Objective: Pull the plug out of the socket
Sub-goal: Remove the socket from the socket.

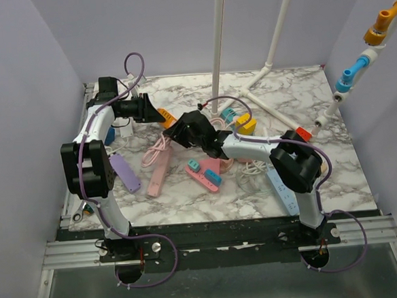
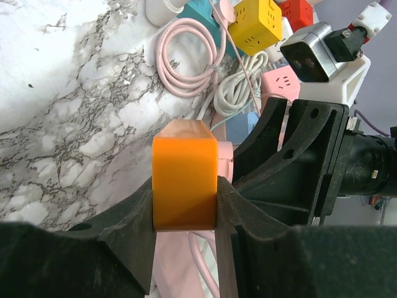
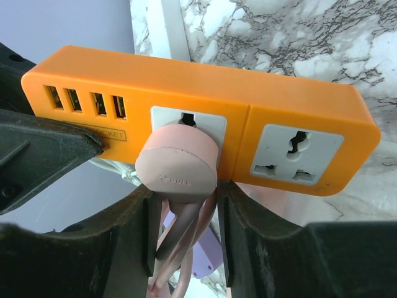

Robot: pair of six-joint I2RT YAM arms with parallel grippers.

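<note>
Left pincer point(image 2: 185, 208): clamped across one end of the orange socket strip point(image 3: 298, 105), so we brace it against the pull.
Right pincer point(image 3: 185, 211): fingers closed against the pink plug point(image 3: 177, 164), still seated just beyond its tips.
Pose: both reach inward and meet nose to nose, we judge.

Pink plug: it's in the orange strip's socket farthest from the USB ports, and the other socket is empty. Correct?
No. The right wrist view shows the pink plug in the socket next to the USB ports on the orange strip. The other socket, farthest from them, is empty.
</note>
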